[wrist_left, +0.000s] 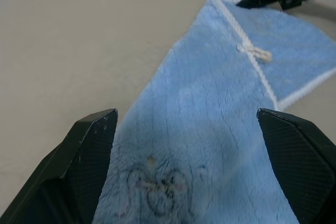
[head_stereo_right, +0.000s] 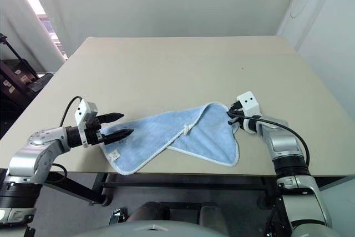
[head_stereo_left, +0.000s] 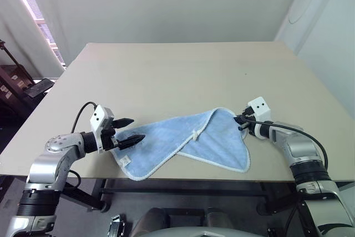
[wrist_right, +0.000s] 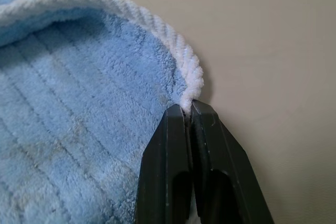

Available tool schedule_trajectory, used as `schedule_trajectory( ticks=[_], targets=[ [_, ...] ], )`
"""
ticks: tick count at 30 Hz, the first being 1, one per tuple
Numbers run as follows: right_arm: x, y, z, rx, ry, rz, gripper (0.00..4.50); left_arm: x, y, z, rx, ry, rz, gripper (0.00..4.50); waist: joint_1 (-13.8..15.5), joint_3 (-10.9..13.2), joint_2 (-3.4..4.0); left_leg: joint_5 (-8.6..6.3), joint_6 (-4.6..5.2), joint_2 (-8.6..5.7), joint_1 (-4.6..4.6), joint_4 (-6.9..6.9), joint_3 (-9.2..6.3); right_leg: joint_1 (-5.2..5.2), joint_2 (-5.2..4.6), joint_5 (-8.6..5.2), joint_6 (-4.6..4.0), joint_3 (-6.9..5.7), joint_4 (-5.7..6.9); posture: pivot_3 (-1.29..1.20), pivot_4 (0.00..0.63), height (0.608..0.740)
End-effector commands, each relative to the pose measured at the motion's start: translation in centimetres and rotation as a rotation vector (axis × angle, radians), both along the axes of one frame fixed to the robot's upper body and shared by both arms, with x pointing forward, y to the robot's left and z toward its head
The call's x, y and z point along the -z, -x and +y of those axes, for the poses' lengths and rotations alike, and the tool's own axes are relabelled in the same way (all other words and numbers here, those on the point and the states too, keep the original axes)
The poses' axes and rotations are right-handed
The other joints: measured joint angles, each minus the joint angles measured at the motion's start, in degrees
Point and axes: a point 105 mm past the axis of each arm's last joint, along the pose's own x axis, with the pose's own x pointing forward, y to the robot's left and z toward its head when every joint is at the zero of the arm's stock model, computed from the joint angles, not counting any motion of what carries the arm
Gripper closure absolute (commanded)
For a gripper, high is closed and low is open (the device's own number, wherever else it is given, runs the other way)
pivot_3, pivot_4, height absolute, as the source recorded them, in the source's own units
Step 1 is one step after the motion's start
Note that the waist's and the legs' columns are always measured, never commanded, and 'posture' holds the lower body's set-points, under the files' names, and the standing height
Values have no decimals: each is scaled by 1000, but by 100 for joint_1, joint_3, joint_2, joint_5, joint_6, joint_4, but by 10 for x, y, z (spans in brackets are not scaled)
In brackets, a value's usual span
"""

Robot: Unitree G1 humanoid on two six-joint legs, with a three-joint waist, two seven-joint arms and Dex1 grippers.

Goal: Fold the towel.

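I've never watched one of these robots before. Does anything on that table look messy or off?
The towel lies crooked, loosely folded over itself, its near edge reaching the table's front edge. The right gripper pinches one corner; the left gripper is open above the other end.

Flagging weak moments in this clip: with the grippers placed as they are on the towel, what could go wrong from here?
1. The right gripper is shut on just the white edging of the towel, so the corner might slip out when pulled.
2. The left gripper is open over the other end, holding nothing; lifting now could drag the cloth one-sided.
3. That end lies close to the table edge and might slide off.
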Motion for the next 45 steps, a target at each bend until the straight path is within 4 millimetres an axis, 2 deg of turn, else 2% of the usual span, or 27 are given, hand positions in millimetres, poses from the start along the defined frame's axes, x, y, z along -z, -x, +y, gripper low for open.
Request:
schedule_trajectory(
  ticks=[1, 5, 8, 12, 17, 22, 25, 27, 30, 34, 37, 40, 45],
  targets=[
    [-27, -10, -8, 60, -45, -99, 4479, -13, 3, 5, 20, -22, -41, 0, 3, 5, 7, 0, 0, 0, -6, 0, 0, -6, 0, 0, 0, 0, 0, 0, 0, 740],
    [-57, -13, 3, 31, -139, -192, 4479, -16, 11, 5, 36, -27, -29, 0, -2, 13, 21, 1, 0, -1, -19, -12, 0, -27, -1, 1, -2, 1, -1, 0, 0, 740],
    [-72, -13, 15, -4, -163, -230, 4479, -20, 22, -3, 86, -32, -30, 0, -21, 14, 22, 0, -1, 1, -25, -17, 0, -36, 0, 1, -1, 2, -1, 0, 0, 740],
    [-102, -18, 28, -26, -224, -314, 4479, -21, 30, -9, 106, -36, -20, 0, -15, 19, 30, -1, -2, 2, -23, -14, 1, -33, 0, 0, -2, 3, 0, 0, 0, 740],
    [-142, -28, 36, -12, -251, -417, 4479, -8, 40, -16, 137, -53, 17, 0, -5, 23, 37, -1, -3, 3, -19, -12, 2, -29, 1, 0, -3, 3, 1, 0, 0, 740],
    [-176, -38, 36, 36, -255, -532, 4479, 24, 49, -16, 156, -134, 60, 0, -2, 24, 39, -1, -3, 2, -23, -18, 4, -35, 0, 0, -4, 3, -3, 0, 0, 740],
    [-207, -41, 40, 39, -280, -605, 4479, 29, 46, -17, 140, -113, 54, 0, -2, 30, 48, -1, -3, 2, -23, -18, 6, -36, 0, 0, -5, 5, -2, 0, 0, 740],
    [-221, -41, 47, 15, -290, -633, 4479, 30, 41, -22, 141, -106, 22, 0, -3, 34, 55, -1, -3, 2, -23, -17, 6, -37, 1, 1, -6, 5, 0, 0, 0, 740],
    [-224, -44, 52, 6, -293, -637, 4479, 30, 34, -27, 138, -99, -4, 0, 3, 34, 55, -1, -3, 5, -20, -17, 4, -35, 3, 2, -7, 4, 1, 0, 0, 740],
    [-230, -49, 62, -10, -287, -658, 4479, 20, 23, -40, 162, -60, -47, 0, -6, 34, 55, 0, -3, 3, -22, -16, 6, -36, 3, 3, -5, 5, 0, 0, 0, 740],
    [-232, -51, 63, -10, -293, -675, 4479, 17, 21, -44, 174, -59, -59, 0, -31, 34, 56, 0, -4, 4, -22, -17, 8, -39, 4, 4, -5, 7, 1, 0, 0, 740],
    [-234, -53, 67, -9, -302, -683, 4479, 15, 9, -51, 149, -64, -97, 0, -27, 34, 57, 0, -4, 4, -22, -19, 11, -43, 5, 5, -4, 11, 2, 0, 0, 740],
    [-240, -52, 77, -21, -338, -682, 4479, 9, 5, -64, 162, -53, -102, 0, -40, 34, 57, 2, -6, 5, -21, -17, 10, -42, 9, 14, 6, 12, 6, 0, 0, 740]
  ],
)
